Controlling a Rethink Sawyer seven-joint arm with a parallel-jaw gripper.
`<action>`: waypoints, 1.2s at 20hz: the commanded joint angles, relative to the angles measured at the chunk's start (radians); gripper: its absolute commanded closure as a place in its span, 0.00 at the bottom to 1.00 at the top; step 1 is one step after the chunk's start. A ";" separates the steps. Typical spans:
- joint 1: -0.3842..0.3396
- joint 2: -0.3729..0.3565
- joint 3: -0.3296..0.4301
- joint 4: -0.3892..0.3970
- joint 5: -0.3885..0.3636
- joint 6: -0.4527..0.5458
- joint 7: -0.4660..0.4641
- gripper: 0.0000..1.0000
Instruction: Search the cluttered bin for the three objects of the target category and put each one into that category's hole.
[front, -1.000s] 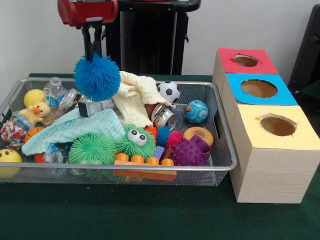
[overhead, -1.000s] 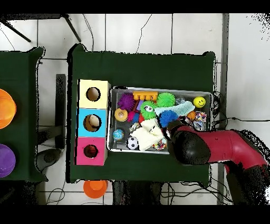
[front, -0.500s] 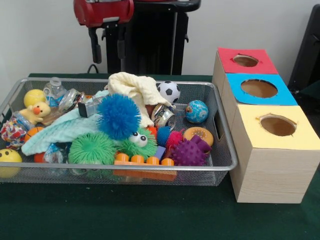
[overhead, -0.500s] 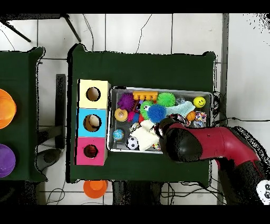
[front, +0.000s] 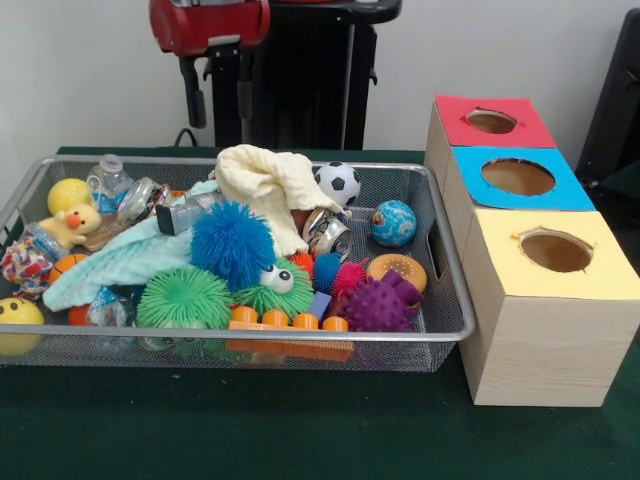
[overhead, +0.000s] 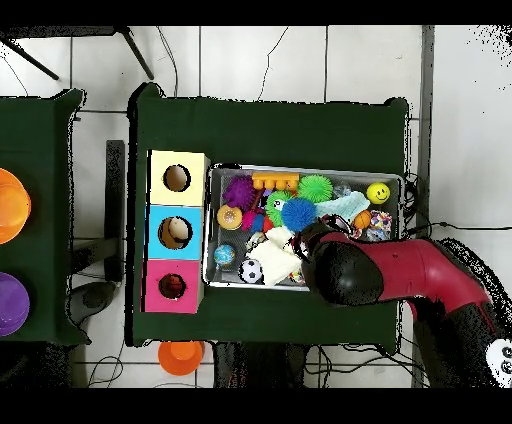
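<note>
The wire-mesh bin (front: 440, 250) lies on the green table, full of toys; it also shows in the overhead view (overhead: 305, 170). A yellow duck-like toy (front: 72, 222) sits at its left end. No tiger or tan plush shows. My gripper (front: 216, 98) hangs open and empty above the bin's back rim. A blue spiky ball (front: 232, 243) rests on the pile below it and also shows in the overhead view (overhead: 297, 213). The red-topped hole (front: 491, 121) is on the farthest box at the right, seen in the overhead view (overhead: 172, 286) too. The arm's head (overhead: 340, 270) covers part of the bin.
The blue-topped hole (front: 517, 177) and the yellow-topped hole (front: 556, 251) are nearer on the same row of boxes. The bin also holds a cream cloth (front: 270, 180), a mint cloth (front: 130, 260), a soccer ball (front: 338, 182), a green googly-eyed ball (front: 275, 285), and a purple spiky ball (front: 378, 305).
A second ago my gripper held the blue spiky ball above the bin. It opened, the ball fell onto the pile and settled, and the gripper shifted a little to the right.
</note>
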 joint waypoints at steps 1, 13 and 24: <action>-0.028 0.087 -0.044 -0.045 -0.095 0.107 -0.099 0.00; -0.117 0.166 -0.015 -0.109 -0.190 0.126 -0.219 0.00; -0.187 0.276 0.018 -0.186 -0.268 0.142 -0.295 0.00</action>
